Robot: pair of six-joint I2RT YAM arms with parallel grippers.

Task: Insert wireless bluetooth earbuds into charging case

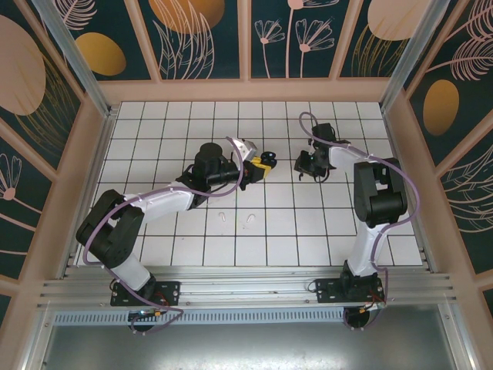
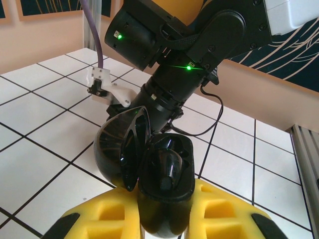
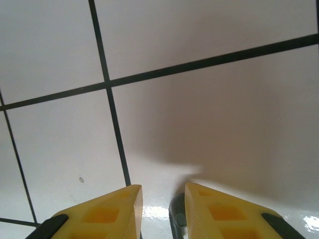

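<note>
Step in hand, as judged: the open charging case is being presented for loading. The left gripper (image 2: 164, 221) is clamping the charging case (image 2: 167, 174) between its yellow pads over the middle of the tiled bench (image 1: 308, 231). The case is showing as glossy black and rounded, with its lid (image 2: 117, 149) hinging open to one side. Its cavity is giving off dark glossy curves that may be a seated black bud, though this cannot be confirmed. The right gripper (image 3: 163, 194) is hovering low over bare tile just beside the case, its fingers standing a narrow gap apart. A small grey object (image 3: 175, 216) is sitting at the root of that gap, and whether it is a pinched bud cannot be told. Two pale curved marks of glare are showing on the bench, near each other, in front of the left arm and well apart from the case. The task is judged incomplete. The next move is calling for a bud to be carried over the open cavity, stem lined up with its socket, and lowered gently, since such small, smooth pieces are likely to slip or twist.
</note>
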